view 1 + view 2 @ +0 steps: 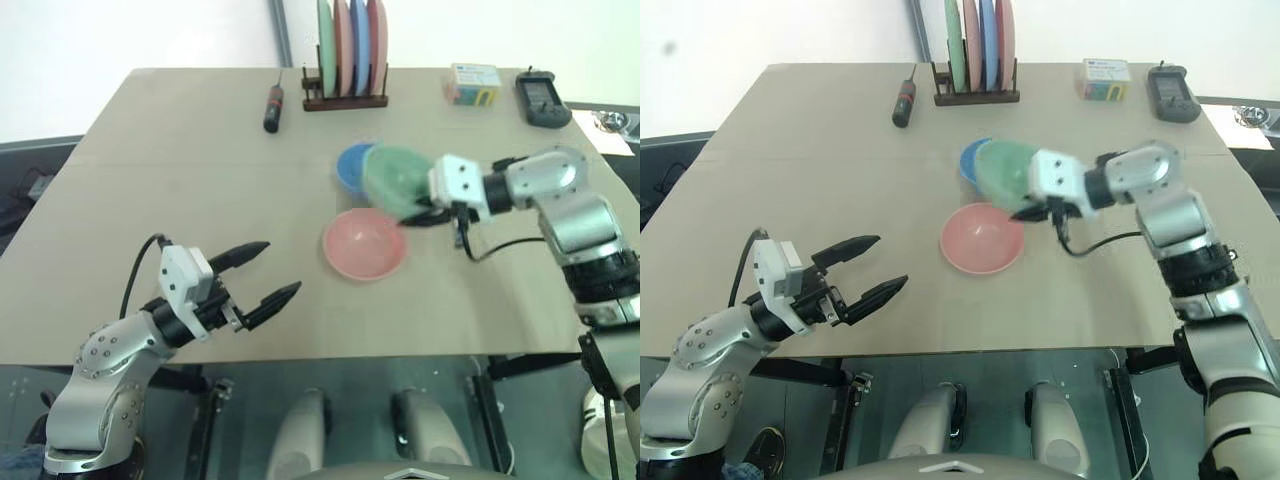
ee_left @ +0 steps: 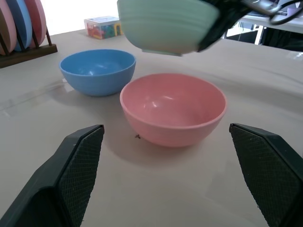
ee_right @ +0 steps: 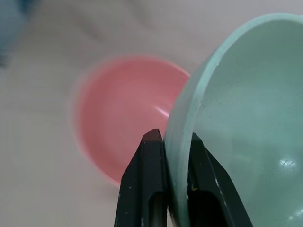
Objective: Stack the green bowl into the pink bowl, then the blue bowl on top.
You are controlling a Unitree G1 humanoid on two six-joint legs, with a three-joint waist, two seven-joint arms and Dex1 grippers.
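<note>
Tan tabletop [image 1: 200,200] is carrying two plain, smooth bowls, both empty. The pink bowl [image 1: 364,244] is sitting upright near the middle, toward the right edge, and the blue bowl [image 1: 352,165] is resting just behind it. The green bowl [image 1: 395,178] is hanging tilted in the air above the gap between them, off the surface; the right gripper [image 3: 176,142] is pinching its rim, one finger inside, one outside. The left gripper [image 1: 262,274] is hovering near the front edge with fingers spread wide, gripping nothing. Along the back edge, a wooden rack [image 1: 345,98] is holding four upright plates, beside one screwdriver [image 1: 272,107], one colourful box [image 1: 472,83] and one black handheld device [image 1: 542,98].
</note>
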